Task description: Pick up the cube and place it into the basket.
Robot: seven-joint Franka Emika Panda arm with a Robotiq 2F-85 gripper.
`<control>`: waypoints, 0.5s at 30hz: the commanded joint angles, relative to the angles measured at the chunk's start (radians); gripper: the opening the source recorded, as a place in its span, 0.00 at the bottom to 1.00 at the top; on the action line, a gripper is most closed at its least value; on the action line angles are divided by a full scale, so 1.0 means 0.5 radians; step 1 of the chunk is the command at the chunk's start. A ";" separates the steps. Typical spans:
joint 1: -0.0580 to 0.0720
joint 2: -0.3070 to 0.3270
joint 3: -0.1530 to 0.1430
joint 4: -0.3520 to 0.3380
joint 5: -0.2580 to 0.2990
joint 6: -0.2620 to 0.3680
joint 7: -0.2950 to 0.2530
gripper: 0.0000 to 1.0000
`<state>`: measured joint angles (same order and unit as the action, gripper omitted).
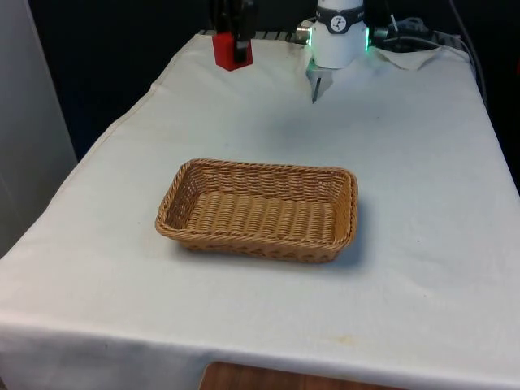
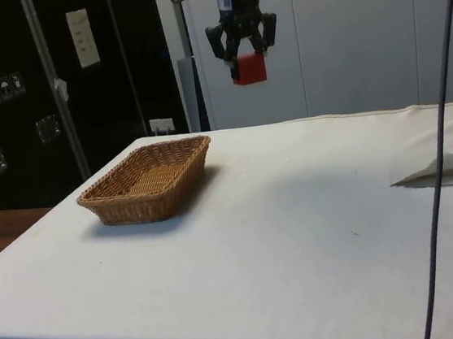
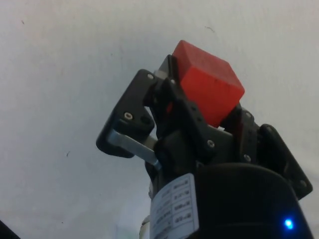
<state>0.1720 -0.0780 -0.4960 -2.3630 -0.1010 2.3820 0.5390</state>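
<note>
the cube [image 2: 249,69] hangs clenched in the gripper [image 2: 246,59], high above the table. the basket [image 2: 148,181] sits well apart; letting go early would miss it.

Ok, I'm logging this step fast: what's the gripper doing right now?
Gripper: shut on the red cube, held high above the white cloth, apart from the wicker basket.

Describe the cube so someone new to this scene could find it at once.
Start from the white-clothed table and look above it to the black gripper. The cube sits clamped between its jaws, clear of the cloth. It is bright red and solid, unlike the tan wicker basket below.
</note>
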 commanded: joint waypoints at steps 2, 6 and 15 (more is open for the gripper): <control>0.002 -0.014 0.002 0.002 -0.010 -0.012 -0.032 0.00; 0.000 -0.004 0.000 0.008 0.000 -0.002 -0.068 0.00; 0.000 -0.012 0.000 0.016 0.000 -0.002 -0.224 0.00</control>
<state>0.1720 -0.0840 -0.4960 -2.3550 -0.1010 2.3810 0.4270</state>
